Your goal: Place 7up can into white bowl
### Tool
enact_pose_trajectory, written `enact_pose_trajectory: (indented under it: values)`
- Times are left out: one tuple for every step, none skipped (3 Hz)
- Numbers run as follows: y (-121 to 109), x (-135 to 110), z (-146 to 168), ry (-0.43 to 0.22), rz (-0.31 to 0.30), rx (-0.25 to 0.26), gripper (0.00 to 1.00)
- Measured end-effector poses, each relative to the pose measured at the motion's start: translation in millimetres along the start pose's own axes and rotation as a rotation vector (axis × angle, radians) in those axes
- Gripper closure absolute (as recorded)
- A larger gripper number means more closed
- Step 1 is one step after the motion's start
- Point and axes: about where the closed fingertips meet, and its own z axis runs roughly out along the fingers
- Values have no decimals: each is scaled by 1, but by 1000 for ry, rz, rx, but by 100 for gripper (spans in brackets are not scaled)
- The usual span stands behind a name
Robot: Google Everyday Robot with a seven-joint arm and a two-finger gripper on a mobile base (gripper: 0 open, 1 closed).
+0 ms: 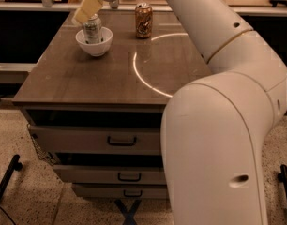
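The 7up can (92,30) stands upright inside the white bowl (94,46) at the far left of the tabletop. My gripper (86,11) is just above and to the left of the can's top, reaching in from the white arm (204,27) that comes from the right. The gripper's cream tip overlaps the upper left rim of the can. Whether it still touches the can does not show.
An orange-brown can (143,20) stands on the brown tabletop (110,74) to the right of the bowl. A bright ring of light lies on the table's right half. Drawers (121,140) sit below the table front. A shelf with clutter runs behind the table.
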Motion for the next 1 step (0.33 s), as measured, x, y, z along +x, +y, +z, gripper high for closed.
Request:
enact_pose_trajectory:
  values:
    - [0, 0, 0, 0, 0, 0, 0]
